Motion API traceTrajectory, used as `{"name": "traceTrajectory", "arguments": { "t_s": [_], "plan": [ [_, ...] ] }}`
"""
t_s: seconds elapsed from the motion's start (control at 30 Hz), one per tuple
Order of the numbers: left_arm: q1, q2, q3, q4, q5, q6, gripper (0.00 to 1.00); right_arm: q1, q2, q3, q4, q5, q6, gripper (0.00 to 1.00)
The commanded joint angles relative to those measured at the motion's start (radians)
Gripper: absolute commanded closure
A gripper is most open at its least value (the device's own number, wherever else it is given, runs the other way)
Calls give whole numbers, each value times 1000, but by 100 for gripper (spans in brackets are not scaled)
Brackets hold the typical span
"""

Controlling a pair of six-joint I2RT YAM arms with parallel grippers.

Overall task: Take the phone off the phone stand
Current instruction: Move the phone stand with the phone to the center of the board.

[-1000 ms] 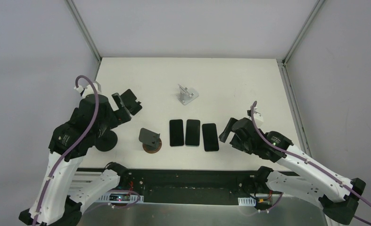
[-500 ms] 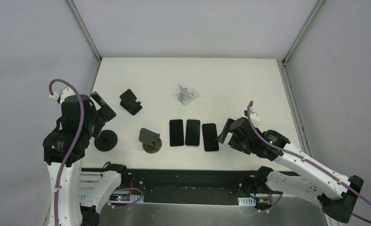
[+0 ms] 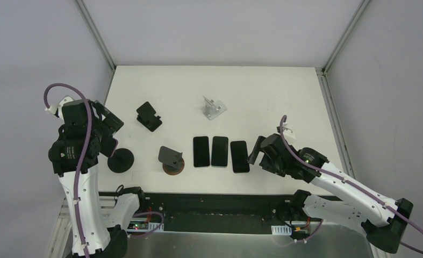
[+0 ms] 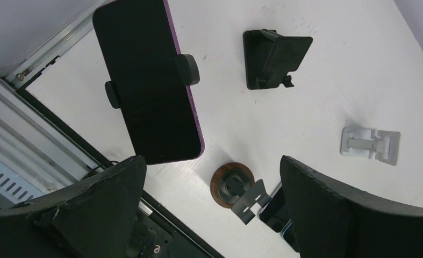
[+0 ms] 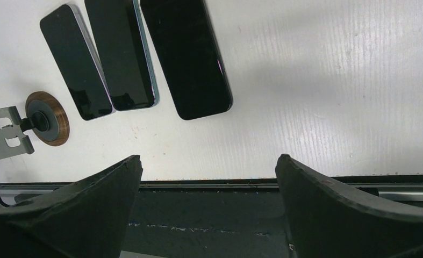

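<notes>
Here we go: my left pincer (image 4: 212, 161) is spread wide with nothing in it, hanging above the near-left corner of the table (image 3: 263, 91). There's the target. The phone (image 4: 147, 80) sits dark and tilted in the phone stand (image 4: 187, 70), whose two side clamps pinch its long edges about halfway up. My right pincer (image 5: 209, 161) is gaping and empty too, over the near edge beside the three flat phones (image 5: 128, 54), which are no concern of mine here. The phone is off to one side of my left fingers rather than between them, so I reckon the job now is lining up. I'd centre the gap over the phone and turn the wrist so the pads meet its long edges. I'd pick a stretch clear of those round clamp knobs, probably the lower half nearest me. Squeeze only once both pads are square on, or it may twist in the clamps. The black folding stand (image 4: 273, 51) and the wooden-based stand (image 4: 233, 185) are well apart, so there's room.
</notes>
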Motion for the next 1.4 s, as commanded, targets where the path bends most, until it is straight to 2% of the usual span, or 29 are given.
{"name": "traceTrajectory", "arguments": {
  "t_s": [0.0,0.43,0.8,1.0,1.17,1.37],
  "plan": [
    [45,30,48,-8,40,-2,1,-3,1,17,-15,-11,2,1],
    [234,66,60,-8,32,-1,1,-3,42,52,-58,-48,-65,1],
    [453,111,33,-1,72,61,1,-3,110,105,-79,-90,-74,1],
    [566,167,-14,81,268,94,1,-2,137,116,-67,-123,-64,1],
    [599,173,-50,174,351,126,1,-4,150,118,-66,-136,-72,1],
    [608,165,-45,204,293,185,1,-3,158,116,-64,-142,-79,1]
  ]
}}
